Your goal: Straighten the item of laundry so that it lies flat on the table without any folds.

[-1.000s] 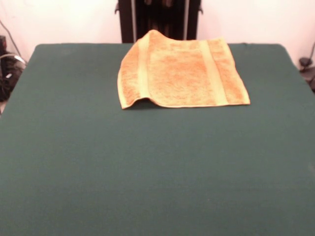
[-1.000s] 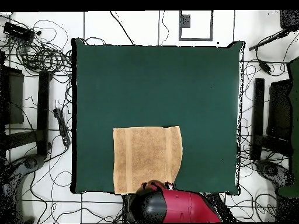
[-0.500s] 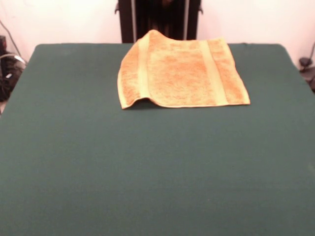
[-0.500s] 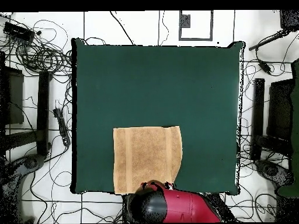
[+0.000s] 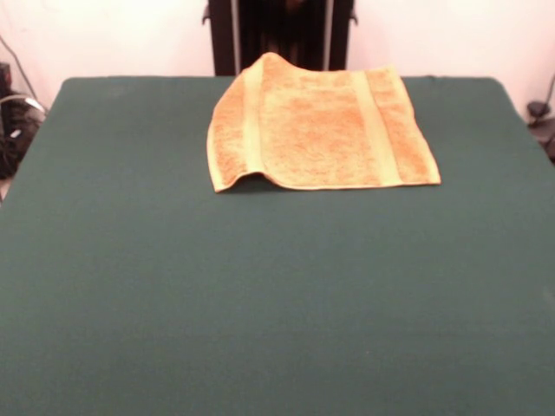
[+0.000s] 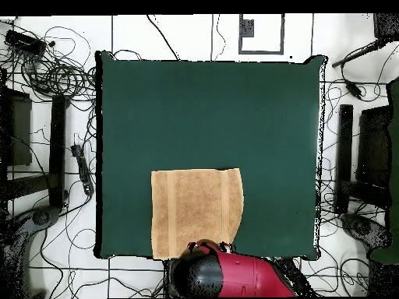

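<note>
Overhead view shows the towel (image 6: 196,212) on the table (image 6: 210,117) by the red arm (image 6: 234,276); its jaws are hidden, so I cannot tell their state

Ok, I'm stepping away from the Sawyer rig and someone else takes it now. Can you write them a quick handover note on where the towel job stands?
Gripper: partly visible with the red arm, over the towel's edge in the overhead view.
Towel: golden-orange, spread at the robot's end of the green table, bands showing near two sides.
Done: most of the towel lies flat and open.
Left: in the front view the left side is lifted, its front corner raised off the cloth and its back corner humped. Flatten that side.
</note>
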Tool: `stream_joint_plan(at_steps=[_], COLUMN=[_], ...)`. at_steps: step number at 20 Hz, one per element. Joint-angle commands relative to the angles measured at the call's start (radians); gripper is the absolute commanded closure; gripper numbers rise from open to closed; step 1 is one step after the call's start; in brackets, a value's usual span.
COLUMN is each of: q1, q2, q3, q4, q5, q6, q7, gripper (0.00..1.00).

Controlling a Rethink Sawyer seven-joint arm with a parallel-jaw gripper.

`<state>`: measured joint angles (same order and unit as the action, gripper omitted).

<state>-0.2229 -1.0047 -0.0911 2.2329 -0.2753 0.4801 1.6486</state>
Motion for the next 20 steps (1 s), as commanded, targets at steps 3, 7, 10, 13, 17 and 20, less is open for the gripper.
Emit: stream_joint_plan(at_steps=[3,7,10,13,17,20], q1=[0.005,-0.006,-0.007,-0.008,-0.012,-0.001], q2=[0.013,0.027,0.045,0.059,0.102,0.143], q3=[0.148,0.159,0.156,0.165,0.192,0.191], q4=[-0.05,-0.094,-0.116,-0.142,-0.191,-0.245], q5=[0.079,0.083,0.081,0.083,0.086,0.09], q6=[0.053,0.042,0.032,0.039,0.031,0.033], q7=[0.068,0.068,0.081,0.074,0.059,0.079], gripper=[0.0,0.0,0.0,0.0,0.0,0.0])
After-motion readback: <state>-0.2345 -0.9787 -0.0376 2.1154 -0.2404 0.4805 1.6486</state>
